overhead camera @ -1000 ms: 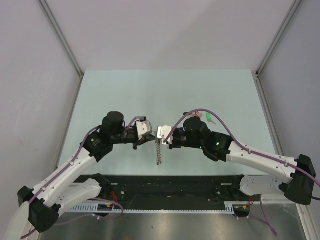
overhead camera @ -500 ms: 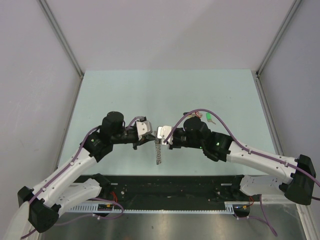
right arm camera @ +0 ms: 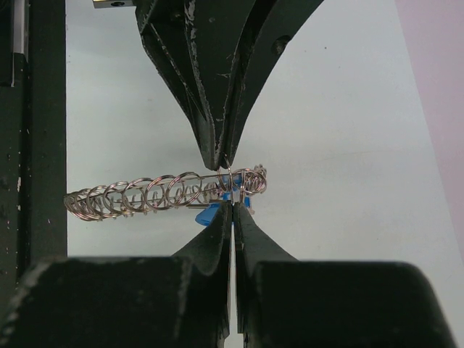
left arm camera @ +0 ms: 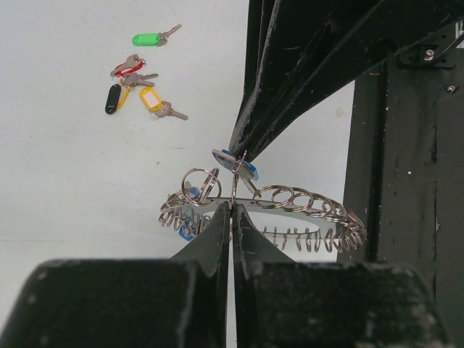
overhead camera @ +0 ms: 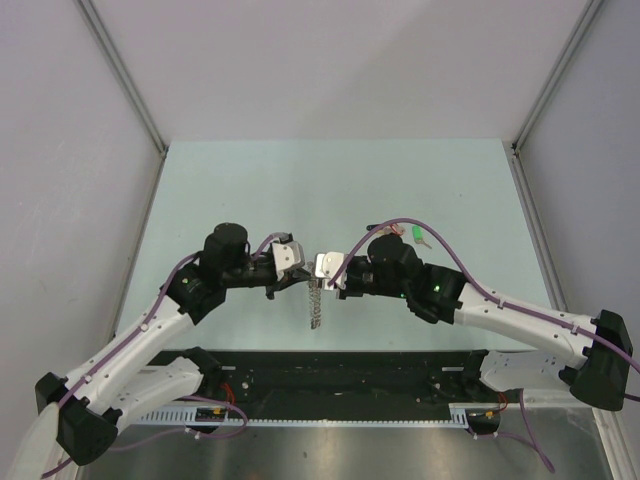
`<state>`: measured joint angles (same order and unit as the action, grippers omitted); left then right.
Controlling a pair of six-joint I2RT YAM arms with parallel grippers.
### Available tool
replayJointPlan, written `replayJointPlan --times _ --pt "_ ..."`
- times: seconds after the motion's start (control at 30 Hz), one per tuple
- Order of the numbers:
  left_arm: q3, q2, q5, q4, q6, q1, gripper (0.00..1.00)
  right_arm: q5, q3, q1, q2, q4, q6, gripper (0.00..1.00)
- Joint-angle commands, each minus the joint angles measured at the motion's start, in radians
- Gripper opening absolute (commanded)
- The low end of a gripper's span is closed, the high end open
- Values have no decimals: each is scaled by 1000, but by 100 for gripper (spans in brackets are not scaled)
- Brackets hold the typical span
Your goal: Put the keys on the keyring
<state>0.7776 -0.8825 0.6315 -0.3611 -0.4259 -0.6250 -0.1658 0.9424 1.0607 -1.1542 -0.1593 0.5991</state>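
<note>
currently the keyring (left arm camera: 304, 200) hangs between the left tool (left arm camera: 232, 210) and right tool (right arm camera: 232, 210), the left pinched shut on its rim, the right on the blue key.

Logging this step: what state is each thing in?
left gripper: shut on the keyring
right gripper: shut on the blue key
keyring: lifted, hanging between both grippers
blue key: at the keyring; threading unclear
green key, red key, black key, yellow key: loose on table
</note>
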Motion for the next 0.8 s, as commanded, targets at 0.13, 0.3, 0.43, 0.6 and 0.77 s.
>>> replayJointPlan --times 0.13,0.3,0.43,0.6,0.77 --pt "2 20 25 56 -1 5 0 2 -1 7 27 20 -4 0" --pt "2 19 27 56 -2 5 0 -3 -1 7 22 21 -2 0" --pt "2 19 33 56 -2 5 0 -6 -2 7 16 23 -2 0" --pt "2 19 40 56 -1 5 0 -14 -2 7 8 26 -1 0" --pt "3 17 51 56 -2 5 0 -24 -2 5 2 26 1 0"
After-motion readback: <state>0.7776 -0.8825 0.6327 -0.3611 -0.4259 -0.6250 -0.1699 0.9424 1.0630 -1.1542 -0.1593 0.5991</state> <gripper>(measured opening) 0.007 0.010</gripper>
